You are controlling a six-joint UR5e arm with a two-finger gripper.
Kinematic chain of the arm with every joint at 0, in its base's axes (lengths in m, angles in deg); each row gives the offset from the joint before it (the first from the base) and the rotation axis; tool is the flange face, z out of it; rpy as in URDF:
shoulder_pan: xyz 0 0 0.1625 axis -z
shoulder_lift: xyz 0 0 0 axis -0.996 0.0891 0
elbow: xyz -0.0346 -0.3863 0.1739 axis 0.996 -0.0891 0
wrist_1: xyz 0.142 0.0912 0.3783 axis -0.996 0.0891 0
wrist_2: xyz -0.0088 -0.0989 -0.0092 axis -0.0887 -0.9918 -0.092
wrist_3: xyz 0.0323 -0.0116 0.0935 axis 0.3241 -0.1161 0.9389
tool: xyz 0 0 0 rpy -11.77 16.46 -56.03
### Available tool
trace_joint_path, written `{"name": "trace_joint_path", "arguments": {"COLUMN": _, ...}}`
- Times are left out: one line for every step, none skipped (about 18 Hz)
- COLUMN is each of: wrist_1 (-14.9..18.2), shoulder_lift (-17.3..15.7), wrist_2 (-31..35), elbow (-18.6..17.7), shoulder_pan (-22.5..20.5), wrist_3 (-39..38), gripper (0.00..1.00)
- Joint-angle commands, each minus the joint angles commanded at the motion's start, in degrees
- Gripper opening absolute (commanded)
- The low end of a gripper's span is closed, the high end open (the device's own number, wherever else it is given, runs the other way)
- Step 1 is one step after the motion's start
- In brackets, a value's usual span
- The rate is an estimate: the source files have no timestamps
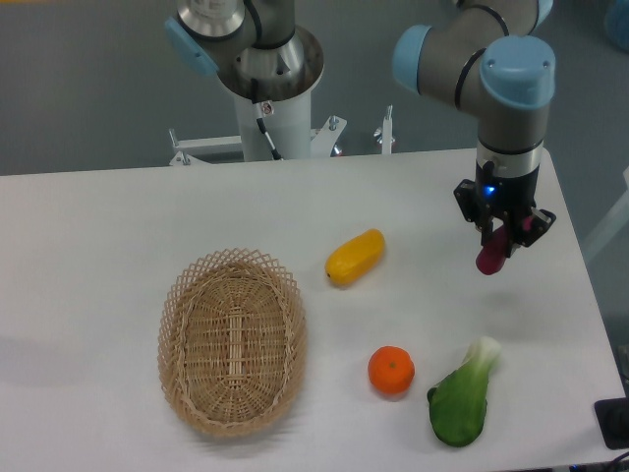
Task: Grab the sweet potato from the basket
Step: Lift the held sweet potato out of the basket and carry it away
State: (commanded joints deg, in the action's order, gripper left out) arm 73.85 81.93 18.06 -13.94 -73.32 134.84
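Observation:
My gripper (pixel 501 241) hangs over the right side of the table, shut on the sweet potato (pixel 490 254). The sweet potato is a slim magenta-purple tuber held at a slant, its lower end sticking out below the fingers and clear of the table. The basket (pixel 232 339), a light tan oval wicker basket, stands at the front left of the table with nothing in it, far to the left of the gripper.
A plump yellow oblong fruit (pixel 355 257) lies right of the basket. A round orange (pixel 391 371) and a green leafy vegetable (pixel 462 398) lie near the front right. The arm's base (pixel 270 88) stands at the table's back edge.

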Motion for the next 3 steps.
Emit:
{"name": "trace_joint_path", "arguments": {"wrist_1": 0.0, "shoulder_lift": 0.0, "wrist_2": 0.0, "elbow": -0.2, "shoulder_pan": 0.0, "wrist_3": 0.0, "gripper": 0.37}}
{"name": "trace_joint_path", "arguments": {"wrist_1": -0.1, "shoulder_lift": 0.0, "wrist_2": 0.0, "elbow": -0.3, "shoulder_pan": 0.0, "wrist_3": 0.0, "gripper": 0.37}}
{"name": "trace_joint_path", "arguments": {"wrist_1": -0.1, "shoulder_lift": 0.0, "wrist_2": 0.0, "elbow": -0.3, "shoulder_pan": 0.0, "wrist_3": 0.0, "gripper": 0.37}}
